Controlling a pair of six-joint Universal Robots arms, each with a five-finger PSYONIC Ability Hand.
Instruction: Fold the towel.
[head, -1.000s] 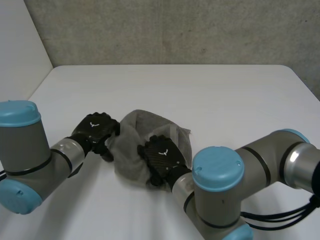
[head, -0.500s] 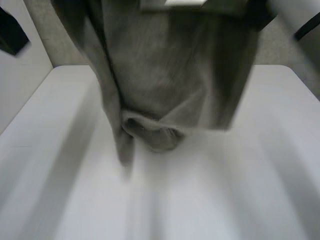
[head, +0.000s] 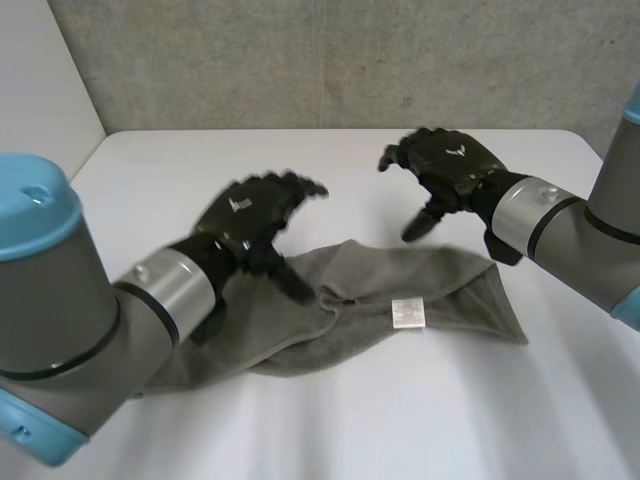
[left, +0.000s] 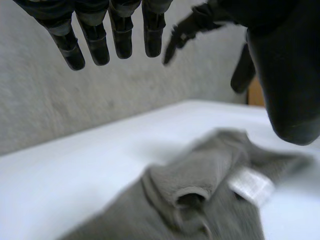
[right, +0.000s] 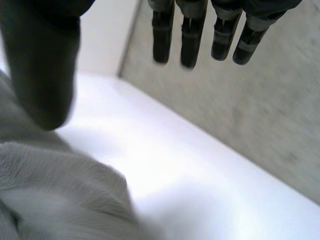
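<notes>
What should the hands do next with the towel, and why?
Probably lower both hands to the towel and pull its corners flat: the left hand and right hand hover open, holding nothing, and it lies rumpled on the table, bunched near its middle.

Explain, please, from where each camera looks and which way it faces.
Head view: from behind and above, looking down at the table; the left hand and right hand show by the towel.
Left wrist view: on the left wrist, facing the wall over the towel; its own fingers and thumb show.
Right wrist view: on the right wrist, facing the wall; its own fingers show.
Shared: the towel's white tag, head and left wrist views.
</notes>
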